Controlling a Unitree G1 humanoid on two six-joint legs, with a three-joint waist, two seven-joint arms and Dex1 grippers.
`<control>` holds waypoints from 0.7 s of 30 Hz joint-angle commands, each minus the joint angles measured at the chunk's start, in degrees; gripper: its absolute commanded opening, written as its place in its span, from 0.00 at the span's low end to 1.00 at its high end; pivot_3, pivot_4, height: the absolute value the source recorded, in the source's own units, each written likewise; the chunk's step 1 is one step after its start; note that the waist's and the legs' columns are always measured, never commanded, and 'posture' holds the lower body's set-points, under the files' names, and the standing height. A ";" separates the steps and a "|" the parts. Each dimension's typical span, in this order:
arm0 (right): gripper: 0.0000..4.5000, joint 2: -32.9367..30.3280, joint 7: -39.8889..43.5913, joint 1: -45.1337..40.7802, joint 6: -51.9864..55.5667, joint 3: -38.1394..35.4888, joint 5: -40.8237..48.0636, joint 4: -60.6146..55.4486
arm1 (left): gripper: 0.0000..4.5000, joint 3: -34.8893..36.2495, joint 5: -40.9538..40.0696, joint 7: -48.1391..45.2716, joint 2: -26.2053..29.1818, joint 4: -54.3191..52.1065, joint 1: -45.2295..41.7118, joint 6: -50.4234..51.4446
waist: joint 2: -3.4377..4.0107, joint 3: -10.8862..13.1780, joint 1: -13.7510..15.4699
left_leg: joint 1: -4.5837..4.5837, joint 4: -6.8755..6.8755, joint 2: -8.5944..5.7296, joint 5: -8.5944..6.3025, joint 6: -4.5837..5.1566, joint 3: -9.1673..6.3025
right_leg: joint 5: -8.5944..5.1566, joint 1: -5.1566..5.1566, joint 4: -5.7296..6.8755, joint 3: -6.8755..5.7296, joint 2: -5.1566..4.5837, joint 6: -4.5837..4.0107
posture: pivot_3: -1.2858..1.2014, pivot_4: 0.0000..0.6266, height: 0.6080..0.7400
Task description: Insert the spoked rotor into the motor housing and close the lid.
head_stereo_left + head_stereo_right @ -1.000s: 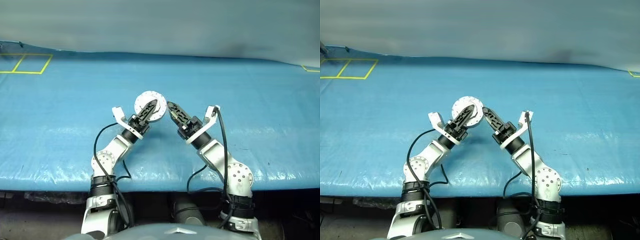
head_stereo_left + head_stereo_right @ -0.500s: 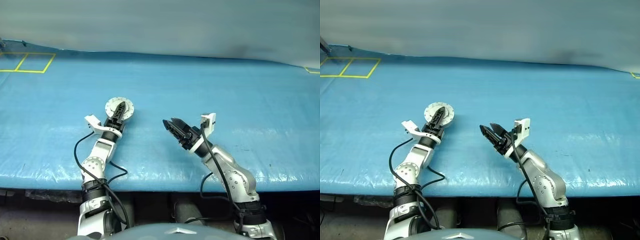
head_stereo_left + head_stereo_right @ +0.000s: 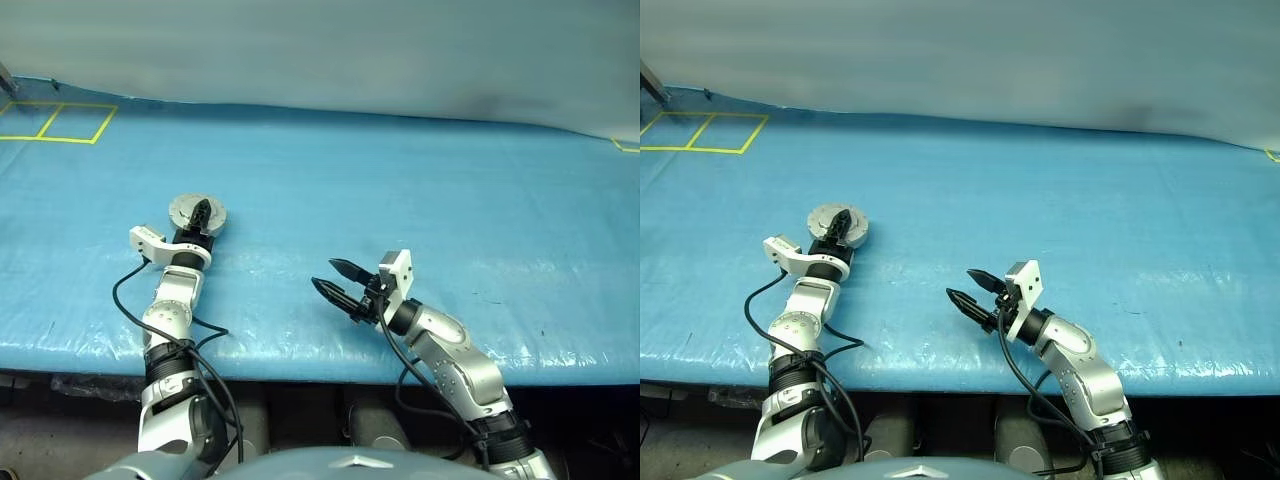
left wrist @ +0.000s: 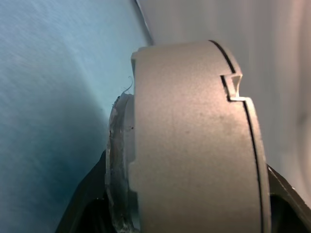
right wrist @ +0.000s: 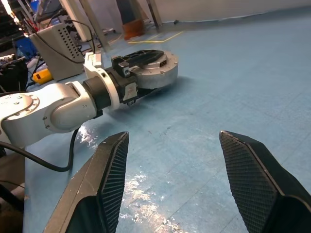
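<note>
Nearest, the right gripper (image 3: 334,279) lies low over the blue plastic-covered table (image 3: 480,200), its two black fingers spread apart and empty, aimed toward the robot's left. Farther out on the left, the left gripper (image 3: 200,214) reaches forward, its black fingers clamped across the squat round silver motor housing (image 3: 196,212). The housing is held just over the sheet, its round face up and its grey side wall (image 4: 194,141) showing a thin seam and notch.

Left end effector (image 3: 200,212) reaches forward, fingers clamped on something round; right end effector (image 3: 338,281) hovers, fingers spread, empty.
</note>
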 commanded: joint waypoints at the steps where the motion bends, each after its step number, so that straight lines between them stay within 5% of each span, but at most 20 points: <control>1: 0.70 0.53 0.26 -0.43 -0.85 -0.47 -0.48 -1.22 | 0.64 0.03 2.39 0.77 1.45 0.11 -2.30 -2.76 | -0.01 -0.01 -0.01 | 0.05 0.00 0.00 0.00 0.00 0.00 | 0.03 0.04 0.00 -0.01 0.00 -0.05 | 0.52 0.24 1.00; 7: 0.70 1.38 -0.49 -0.53 0.80 -1.57 1.03 -2.08 | 0.98 1.16 5.66 5.39 1.95 -0.99 -1.99 -6.35 | -0.02 -0.02 -0.45 | 0.52 0.00 0.02 0.00 -0.01 0.00 | -0.16 0.44 0.02 -0.01 0.01 0.01 | 0.52 0.24 1.00; 21: 0.70 2.49 -3.66 -2.74 -2.17 -3.19 -3.69 0.61 | 0.98 5.39 11.18 11.20 7.13 -13.21 2.82 -18.31 | -0.15 -0.08 0.17 | 0.76 -0.13 0.03 0.02 -0.07 0.09 | -0.16 0.59 0.04 0.07 0.00 -0.05 | 0.52 0.24 1.00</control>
